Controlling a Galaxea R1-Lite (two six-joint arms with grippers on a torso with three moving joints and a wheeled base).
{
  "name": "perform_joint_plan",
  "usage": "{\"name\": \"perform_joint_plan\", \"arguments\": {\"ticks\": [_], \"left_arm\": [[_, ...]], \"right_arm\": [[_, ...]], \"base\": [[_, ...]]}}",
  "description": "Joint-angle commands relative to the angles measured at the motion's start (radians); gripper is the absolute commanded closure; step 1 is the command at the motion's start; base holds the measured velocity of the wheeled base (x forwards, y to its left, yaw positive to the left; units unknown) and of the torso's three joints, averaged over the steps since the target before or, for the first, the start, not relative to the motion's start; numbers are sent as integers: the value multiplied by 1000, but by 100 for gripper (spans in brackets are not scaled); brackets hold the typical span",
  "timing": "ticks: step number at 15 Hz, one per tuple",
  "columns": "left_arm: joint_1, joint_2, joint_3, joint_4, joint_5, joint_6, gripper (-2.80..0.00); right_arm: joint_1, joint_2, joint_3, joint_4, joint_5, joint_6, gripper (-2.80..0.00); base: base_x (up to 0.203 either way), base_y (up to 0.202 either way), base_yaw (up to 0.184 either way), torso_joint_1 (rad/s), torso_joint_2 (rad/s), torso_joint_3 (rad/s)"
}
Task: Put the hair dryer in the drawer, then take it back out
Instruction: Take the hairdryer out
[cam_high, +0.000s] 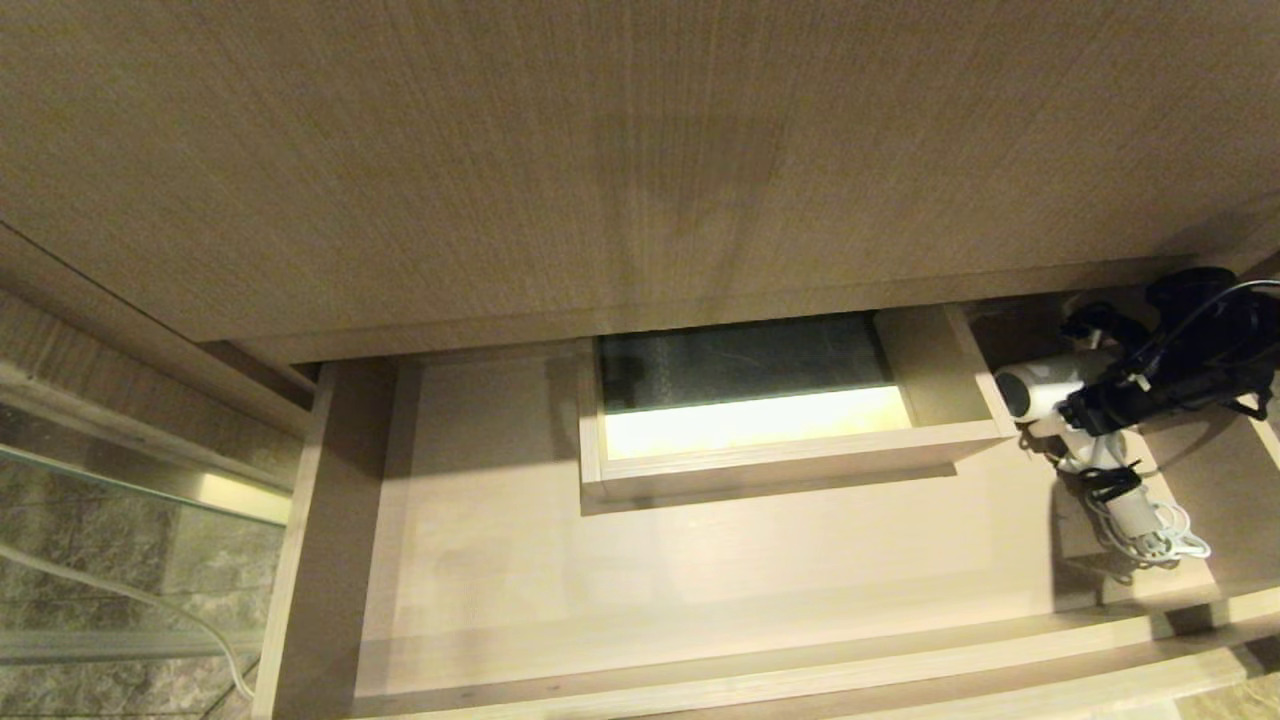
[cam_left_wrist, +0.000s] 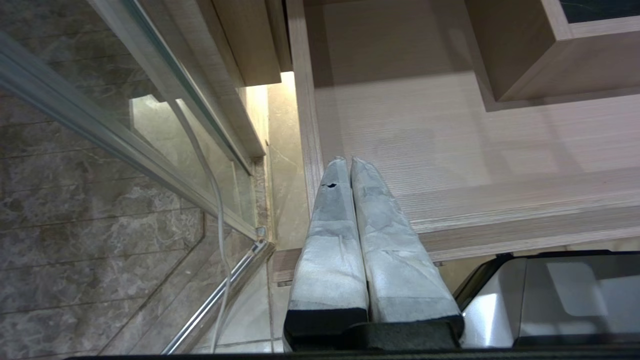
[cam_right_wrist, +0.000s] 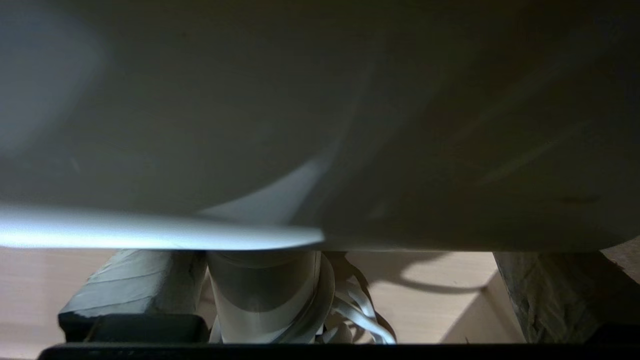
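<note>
The drawer (cam_high: 700, 570) is pulled out wide, light wood grain inside. The white hair dryer (cam_high: 1050, 388) lies at the drawer's right end, its dark round end facing left, its handle and bundled white cord (cam_high: 1150, 535) toward the front. My right gripper (cam_high: 1100, 415) reaches over it from the right. In the right wrist view the barrel (cam_right_wrist: 300, 125) fills most of the picture, and the handle (cam_right_wrist: 260, 295) stands beside one finger (cam_right_wrist: 135, 285) with a wide gap to the other (cam_right_wrist: 550, 295); the right gripper (cam_right_wrist: 345, 300) is open. My left gripper (cam_left_wrist: 350, 162) is shut and empty near the drawer's (cam_left_wrist: 450, 150) front left corner.
A boxed notch (cam_high: 780, 455) juts into the drawer from the back middle. The vanity front (cam_high: 600, 150) overhangs the drawer's back. A glass panel (cam_high: 120, 560) with a white cable (cam_high: 150, 600) stands to the left. Part of my base (cam_left_wrist: 550, 295) shows below the drawer front.
</note>
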Motion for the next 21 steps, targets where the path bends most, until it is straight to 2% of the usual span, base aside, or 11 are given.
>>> {"name": "perform_joint_plan", "arguments": {"ticks": [1, 3, 9, 16, 21], "left_arm": [[0, -2, -1, 0, 0, 0, 0], [0, -1, 0, 0, 0, 0, 0], [0, -1, 0, 0, 0, 0, 0], [0, -2, 1, 1, 0, 0, 0], [0, -1, 1, 1, 0, 0, 0]], "right_arm": [[8, 17, -4, -4, 5, 1, 0], [21, 18, -4, -36, 17, 3, 0], [23, -81, 30, -18, 20, -12, 0], [7, -307, 218, -8, 22, -41, 0], [-34, -473, 414, 2, 22, -158, 0]], "base": [[0, 0, 0, 0, 0, 0], [0, 0, 0, 0, 0, 0], [0, 0, 0, 0, 0, 0], [0, 0, 0, 0, 0, 0], [0, 0, 0, 0, 0, 0]]}}
